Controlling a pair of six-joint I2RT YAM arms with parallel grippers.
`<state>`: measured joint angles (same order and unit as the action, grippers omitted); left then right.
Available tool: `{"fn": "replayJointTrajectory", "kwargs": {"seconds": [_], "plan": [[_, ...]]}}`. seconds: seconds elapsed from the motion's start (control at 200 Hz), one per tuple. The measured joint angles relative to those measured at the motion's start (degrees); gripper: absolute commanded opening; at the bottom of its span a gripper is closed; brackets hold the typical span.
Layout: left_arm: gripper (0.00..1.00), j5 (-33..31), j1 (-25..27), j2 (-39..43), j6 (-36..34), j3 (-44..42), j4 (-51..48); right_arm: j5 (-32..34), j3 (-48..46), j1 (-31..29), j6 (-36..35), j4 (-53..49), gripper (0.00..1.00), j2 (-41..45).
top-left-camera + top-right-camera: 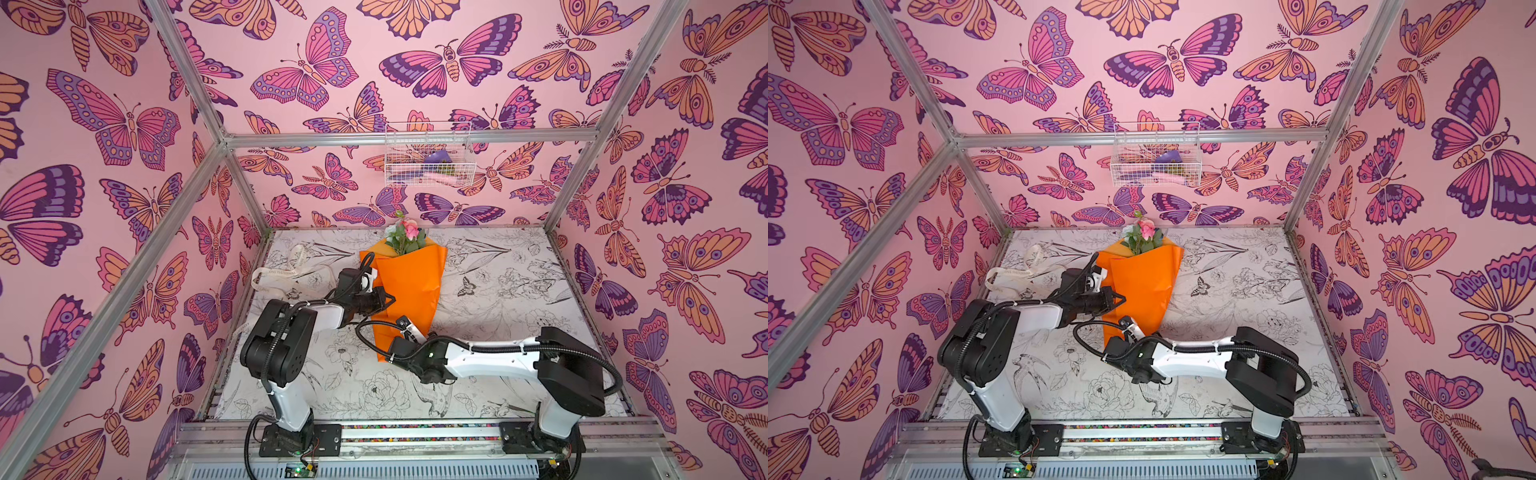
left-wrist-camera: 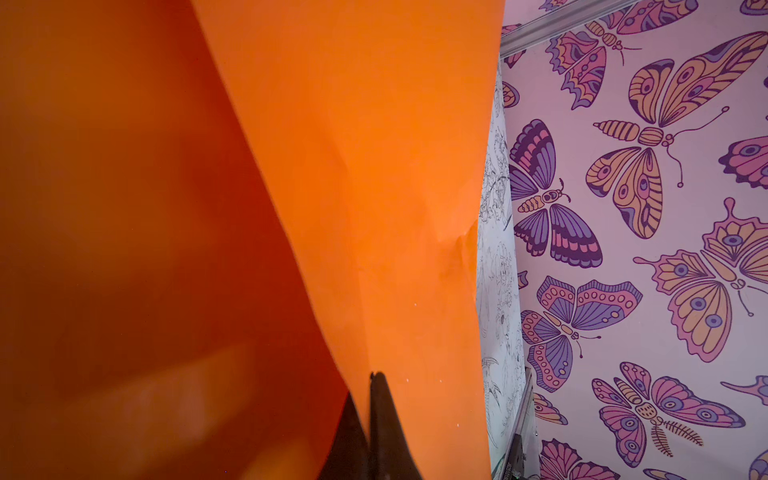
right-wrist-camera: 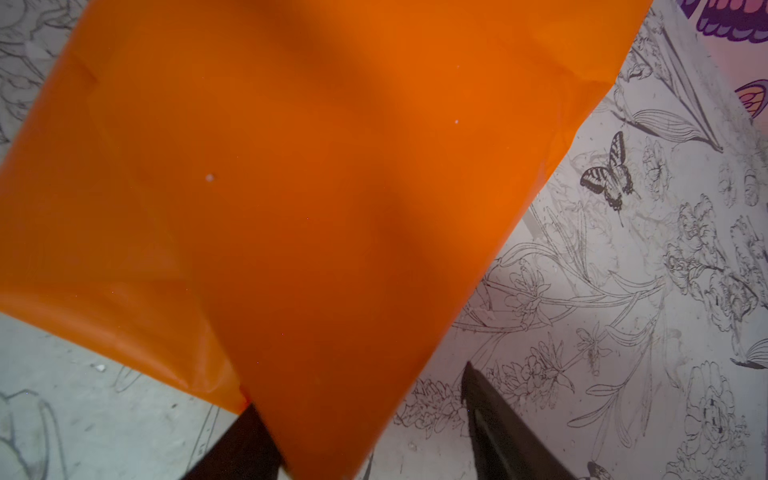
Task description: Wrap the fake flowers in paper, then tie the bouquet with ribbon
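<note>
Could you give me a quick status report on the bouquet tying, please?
Left hand shut on the bouquet, pinching its orange paper. Right hand open, straddling the paper's lower corner. Bouquet untied; ribbon lies apart on the table. Nothing blocking.

**Camera arrangement.** Both top views look steeply down from high above the 6 o'clock edge of the table (image 1: 519,266). They face 12 o'clock, toward the back wall (image 1: 332,187) and its wire basket (image 1: 428,156). Set side by side, they share nearly the whole cell.

The left wrist camera looks along the left gripper (image 2: 363,386) toward about 3 o'clock. It sits very close to the bouquet of fake flowers (image 2: 374,166), with the side wall (image 2: 644,208) beyond.

The right wrist camera looks along the right gripper (image 3: 357,386) toward about 10 o'clock and is equally close. It shares the bouquet and the table's printed butterfly (image 3: 609,174) with both top views.
</note>
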<state>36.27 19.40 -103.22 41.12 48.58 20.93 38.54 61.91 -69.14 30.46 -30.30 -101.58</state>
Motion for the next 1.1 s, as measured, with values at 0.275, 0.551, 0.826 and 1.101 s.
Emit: {"fn": "replayJointTrajectory", "kwargs": {"seconds": [0.275,0.551,0.826,1.101], "plan": [[0.0,0.0,-0.1,-1.6,-0.3,1.5,0.0,3.8,4.0,-2.4,-1.1,-4.8,0.26,-6.9],[0.0,-0.1,-1.0,-2.7,-0.6,1.9,0.0,3.5,4.8,-4.4,-3.4,-6.6,0.18,-10.9],[0.0,-1.2,-1.9,-1.8,-1.7,1.0,-0.1,1.4,4.6,-4.4,-6.5,-5.6,0.2,-10.9],[0.0,-2.0,-1.9,0.3,-3.6,-0.2,-0.8,-1.0,4.9,-4.2,-7.4,-6.4,0.55,-8.1]]}}
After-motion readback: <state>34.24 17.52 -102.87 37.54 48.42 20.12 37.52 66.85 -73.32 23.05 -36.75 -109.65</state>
